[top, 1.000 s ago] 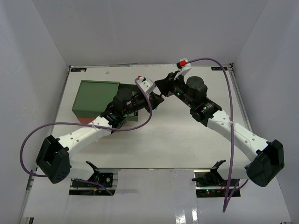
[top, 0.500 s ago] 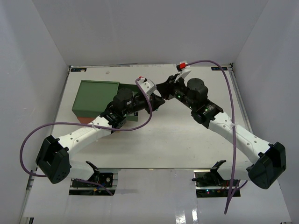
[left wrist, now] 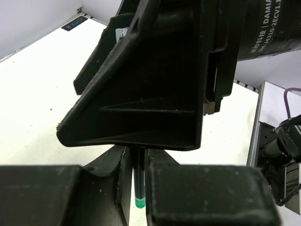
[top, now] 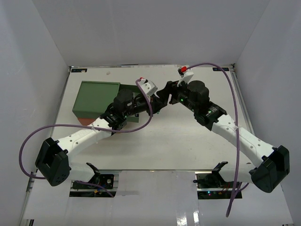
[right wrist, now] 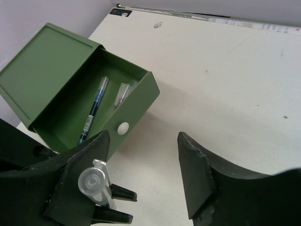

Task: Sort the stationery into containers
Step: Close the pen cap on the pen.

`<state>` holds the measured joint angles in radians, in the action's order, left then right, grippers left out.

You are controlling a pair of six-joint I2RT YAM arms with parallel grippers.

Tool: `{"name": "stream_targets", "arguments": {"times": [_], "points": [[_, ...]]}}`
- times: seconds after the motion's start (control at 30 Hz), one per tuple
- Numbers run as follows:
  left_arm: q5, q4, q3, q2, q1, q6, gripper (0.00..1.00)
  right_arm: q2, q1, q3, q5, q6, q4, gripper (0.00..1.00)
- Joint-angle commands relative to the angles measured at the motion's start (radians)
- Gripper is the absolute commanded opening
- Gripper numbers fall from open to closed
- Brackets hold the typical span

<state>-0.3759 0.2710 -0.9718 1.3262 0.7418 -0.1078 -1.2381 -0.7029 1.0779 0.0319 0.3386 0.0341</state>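
Note:
A thin dark pen with a green end is clamped in my left gripper, which is shut on it. Its clear cap end shows in the right wrist view, sticking out past the left fingertips. My right gripper is open around that spot, its left finger beside the cap, nothing between its pads. Both grippers meet above the table's middle, left and right. The containers stand at the far left. The green top drawer is open and holds a blue pen and a small clear item.
The right gripper's black finger fills most of the left wrist view. Purple cables loop over both arms. White walls enclose the table on three sides.
My right gripper has opened and let go of the pen, and that arm has shifted slightly back toward me. The left gripper stays shut on the pen.

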Motion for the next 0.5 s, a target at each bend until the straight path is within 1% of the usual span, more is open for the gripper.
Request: {"name": "stream_targets", "arguments": {"times": [0.0, 0.03, 0.13, 0.33, 0.47], "points": [[0.037, 0.220, -0.028, -0.076, 0.005, -0.009, 0.00, 0.006, -0.038, -0.046, -0.093, -0.029, -0.203, 0.68], [0.040, 0.212, -0.028, -0.073, 0.005, -0.010, 0.00, 0.020, -0.038, -0.042, -0.096, -0.030, -0.201, 0.71], [0.043, 0.192, -0.025, -0.055, 0.005, -0.024, 0.00, 0.049, -0.038, -0.027, -0.099, -0.033, -0.191, 0.75], [0.029, 0.157, -0.019, -0.016, 0.008, -0.058, 0.00, 0.097, -0.038, -0.001, -0.075, -0.050, -0.152, 0.79], [0.035, 0.120, -0.024, 0.002, 0.013, -0.058, 0.00, 0.111, -0.038, 0.013, -0.090, -0.056, -0.122, 0.80]]}}
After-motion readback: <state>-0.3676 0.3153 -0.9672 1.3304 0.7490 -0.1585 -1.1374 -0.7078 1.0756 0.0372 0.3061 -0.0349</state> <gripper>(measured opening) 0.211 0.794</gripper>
